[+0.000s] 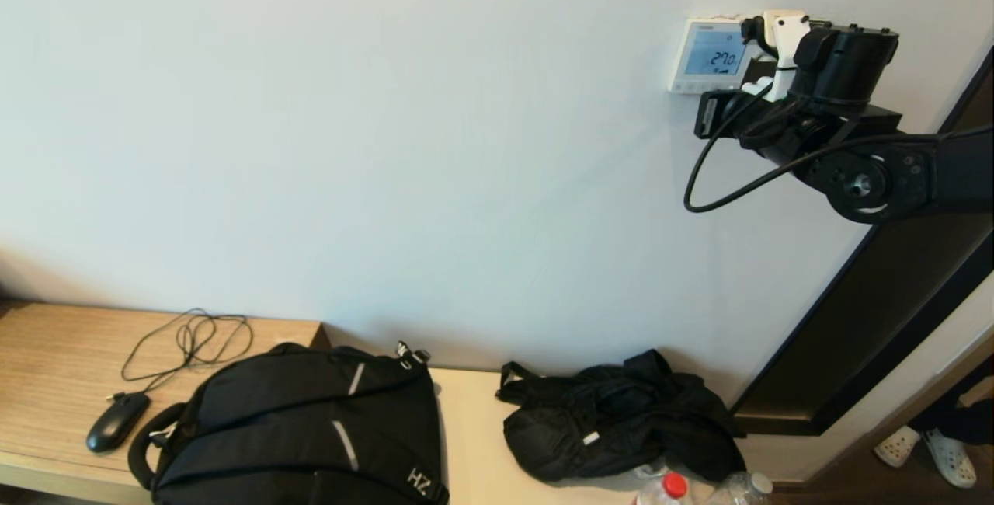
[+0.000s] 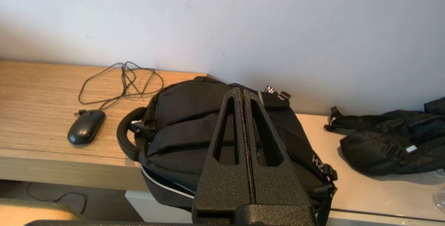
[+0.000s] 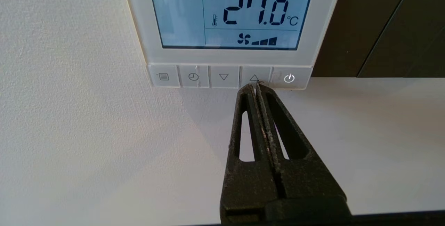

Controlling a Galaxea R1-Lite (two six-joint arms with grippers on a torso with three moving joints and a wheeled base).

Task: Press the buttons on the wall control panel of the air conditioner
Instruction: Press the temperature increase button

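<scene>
Your right gripper [image 3: 255, 86] has its jaws pressed together, tip at the up-arrow button [image 3: 255, 77]. The panel [image 3: 229, 57] is on the wall, lit and reading 27.0 °C, its buttons [image 3: 224, 77] in a level row along the lower edge. Your left gripper [image 2: 242, 94], jaws likewise closed, hangs over the backpack [image 2: 180, 128] on the worktop [image 2: 34, 94].

Three cameras are covering one wall and desk.

The head camera is looking down from well back, taking in the wall panel [image 1: 708, 54] and backpack [image 1: 299, 427]. The left wrist camera is sitting nearer above that backpack [image 2: 194, 132] and the desk [image 2: 38, 94]. The right wrist camera is facing the panel [image 3: 229, 27] from very close.
</scene>
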